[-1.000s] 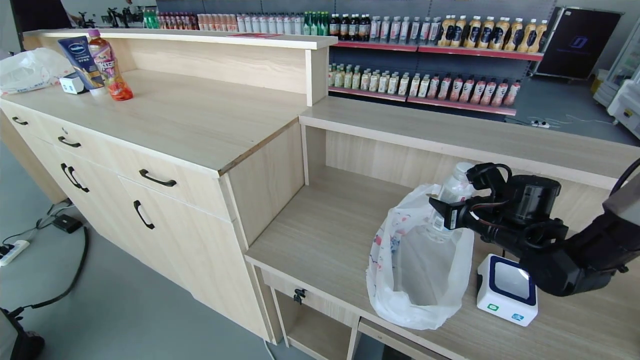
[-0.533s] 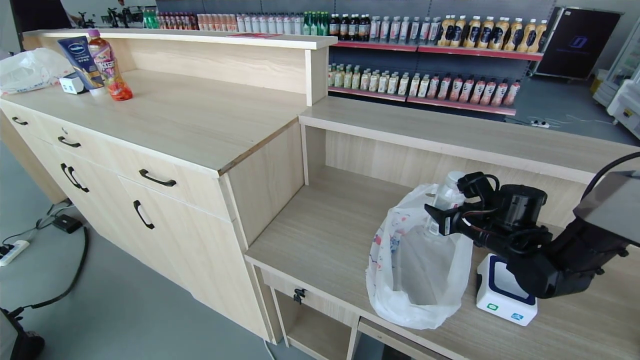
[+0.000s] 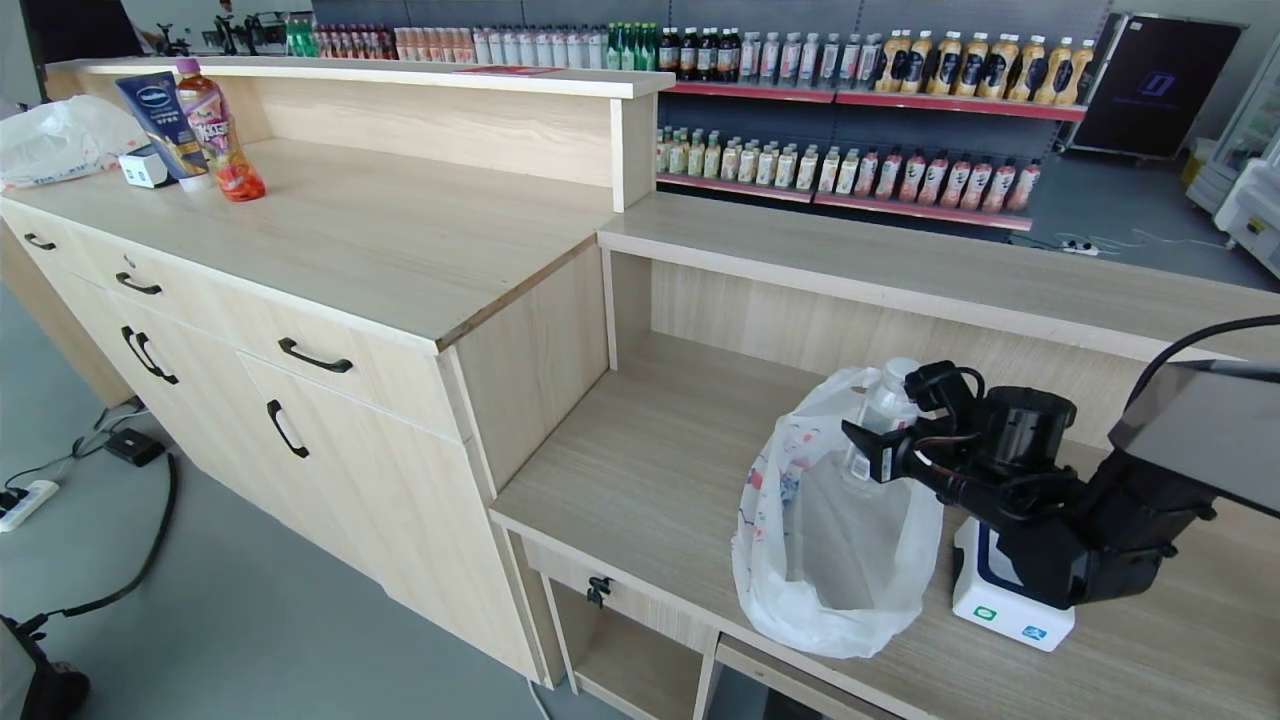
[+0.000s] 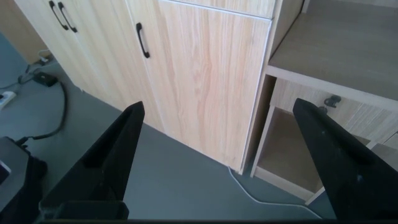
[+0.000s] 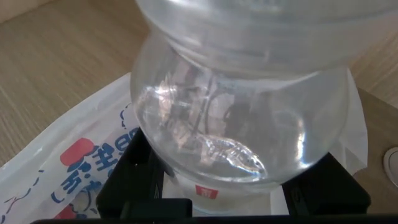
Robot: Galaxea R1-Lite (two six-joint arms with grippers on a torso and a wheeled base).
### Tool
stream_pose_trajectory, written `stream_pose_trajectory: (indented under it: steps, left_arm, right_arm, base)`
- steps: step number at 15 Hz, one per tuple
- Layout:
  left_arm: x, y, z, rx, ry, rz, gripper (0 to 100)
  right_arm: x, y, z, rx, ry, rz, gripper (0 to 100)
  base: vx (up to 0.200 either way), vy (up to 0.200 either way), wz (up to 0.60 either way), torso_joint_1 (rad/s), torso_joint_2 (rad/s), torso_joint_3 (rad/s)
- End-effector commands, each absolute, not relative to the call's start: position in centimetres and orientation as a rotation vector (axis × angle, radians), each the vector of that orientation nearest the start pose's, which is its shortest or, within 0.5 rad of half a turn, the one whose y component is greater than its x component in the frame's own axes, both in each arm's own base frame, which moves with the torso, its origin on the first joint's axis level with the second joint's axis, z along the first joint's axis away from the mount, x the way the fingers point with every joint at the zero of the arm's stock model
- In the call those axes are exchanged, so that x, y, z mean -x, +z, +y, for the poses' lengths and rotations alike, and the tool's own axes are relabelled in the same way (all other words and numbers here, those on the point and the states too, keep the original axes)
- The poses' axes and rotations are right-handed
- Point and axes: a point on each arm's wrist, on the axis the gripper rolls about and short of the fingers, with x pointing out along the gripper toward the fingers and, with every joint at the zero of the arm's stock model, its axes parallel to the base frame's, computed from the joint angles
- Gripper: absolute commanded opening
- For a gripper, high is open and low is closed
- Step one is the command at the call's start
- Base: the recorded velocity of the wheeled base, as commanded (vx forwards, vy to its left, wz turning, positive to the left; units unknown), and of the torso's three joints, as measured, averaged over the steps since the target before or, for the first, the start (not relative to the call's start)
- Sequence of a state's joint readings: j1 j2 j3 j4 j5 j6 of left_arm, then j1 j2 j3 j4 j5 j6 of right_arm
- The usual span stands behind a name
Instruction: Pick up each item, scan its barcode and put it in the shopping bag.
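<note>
Bottle (image 3: 885,400), white-labelled, hangs in red-printed shopping bag (image 3: 800,590), gripped by right pincer (image 3: 897,415); left pincer (image 4: 216,109) spread wide.

no print reads clearly at this checkout bench (image 3: 640,470). red and blue characters run across the white shopping bag (image 3: 780,470), too small and creased to make out. a small white sticker sits on the clear bottle (image 3: 885,405). green and blue icons mark the scanner (image 3: 1010,615). a pale oval logo tops the blue tube (image 3: 160,115).

Black right arm (image 3: 1090,545), black jaws, looping cable (image 3: 1200,335)
</note>
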State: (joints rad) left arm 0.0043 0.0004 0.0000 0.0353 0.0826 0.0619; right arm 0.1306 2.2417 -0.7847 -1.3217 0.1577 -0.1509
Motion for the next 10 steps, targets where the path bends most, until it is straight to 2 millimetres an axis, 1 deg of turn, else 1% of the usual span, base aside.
stream_pose_trajectory:
  steps: [1,10]
  left_arm:
    - [2.3,7.2,0.2,-0.063,0.086,0.038,100]
    - [2.3,7.2,0.2,-0.064,0.086,0.038,100]
  right_arm:
    - [-38.0,4.9,5.3,0.148,0.299,0.129,0]
    - [-38.2,3.8,5.2,0.166,0.298,0.156,0]
  base:
    - [0.0,0.0,0.0,0.0,0.0,0.0]
    - [0.0,0.0,0.0,0.0,0.0,0.0]
